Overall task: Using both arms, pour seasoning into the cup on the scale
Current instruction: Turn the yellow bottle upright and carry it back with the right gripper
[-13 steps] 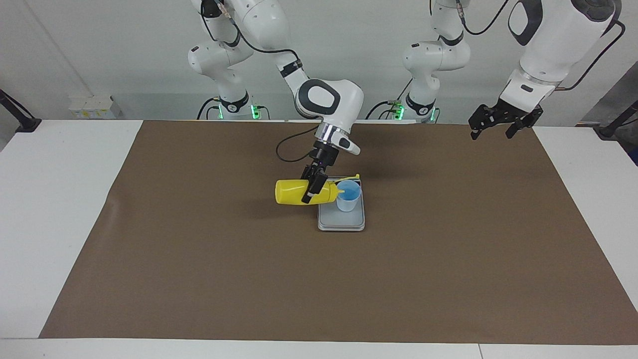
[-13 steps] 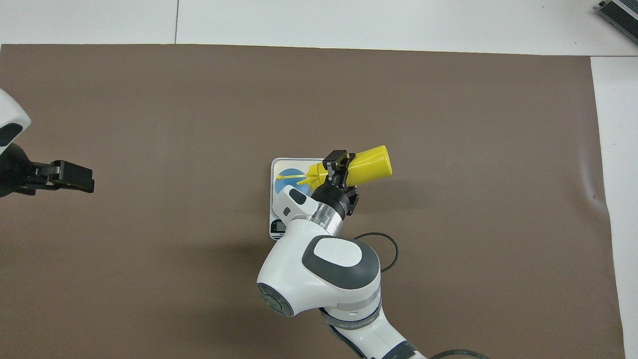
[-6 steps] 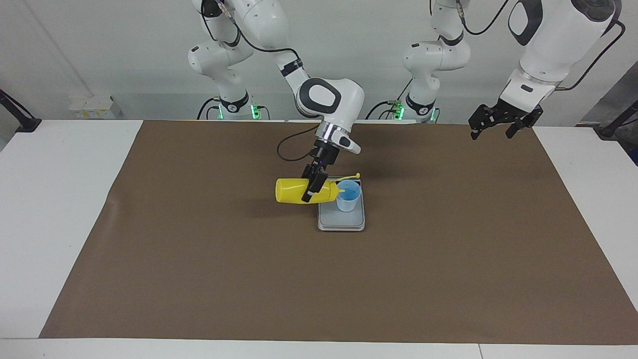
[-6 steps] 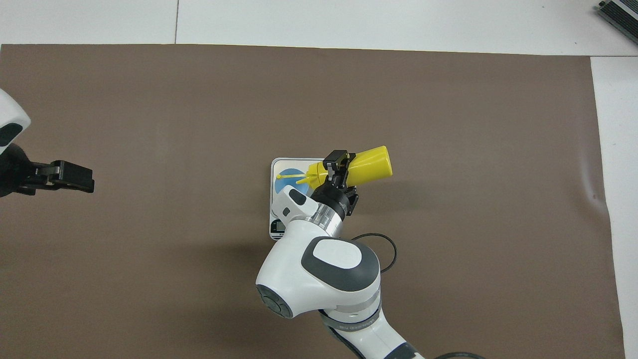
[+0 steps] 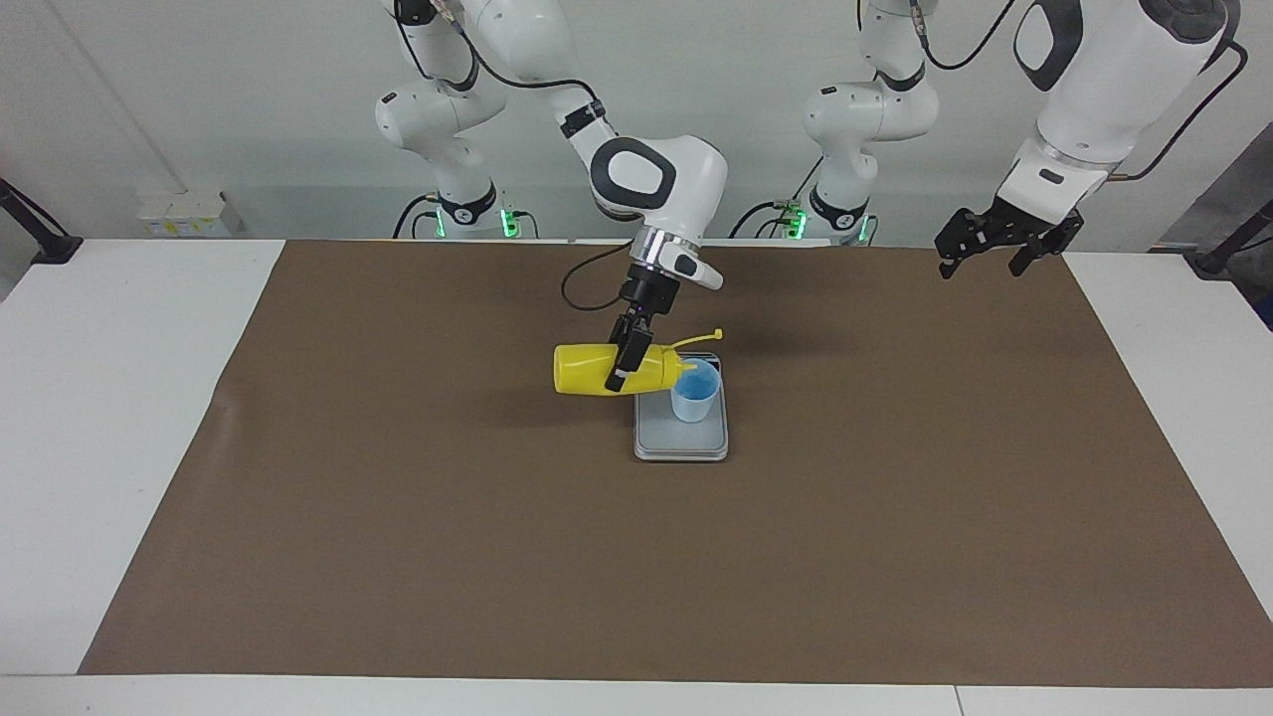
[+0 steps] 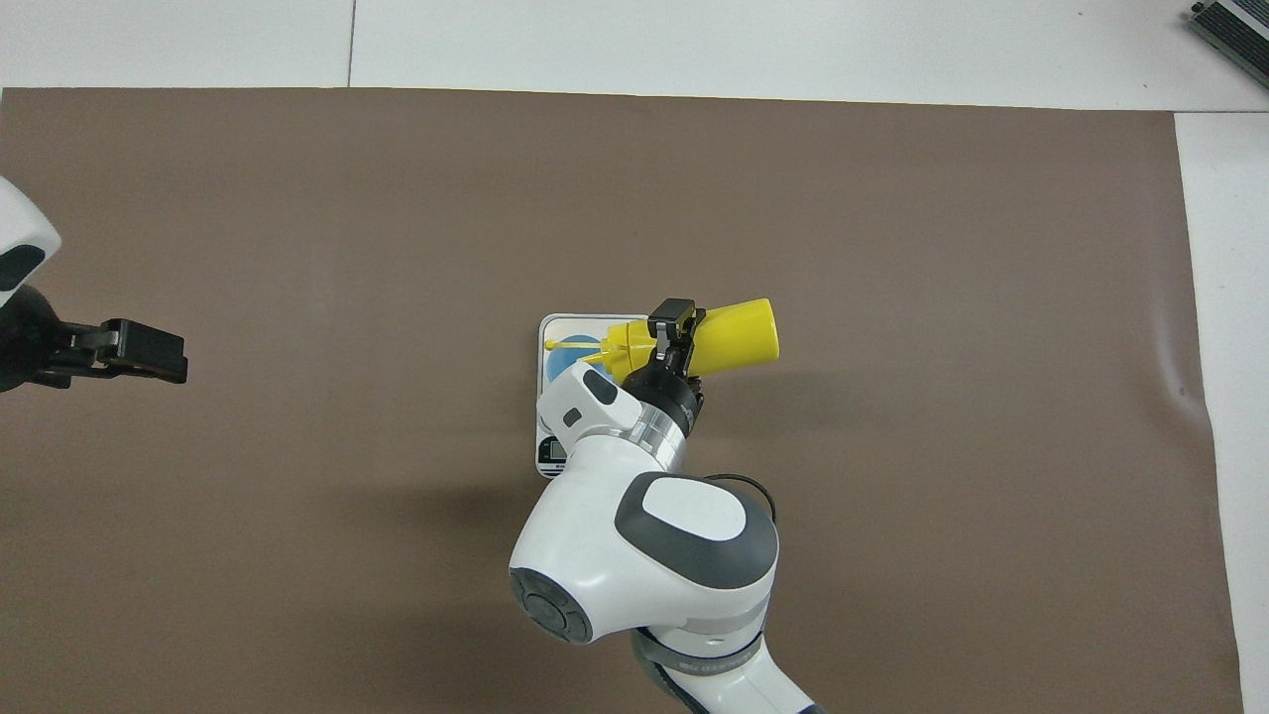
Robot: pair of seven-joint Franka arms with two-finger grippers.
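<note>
I count one yellow bottle [image 5: 597, 369], one blue cup [image 5: 693, 392] and one scale [image 5: 681, 443] on a single brown mat [image 5: 398, 517]. I have two arms in sight, each with one gripper: the right gripper [image 5: 625, 364] and the left gripper [image 5: 998, 242].

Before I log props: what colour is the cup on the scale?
Light blue cup; clearest in the facing view.
</note>
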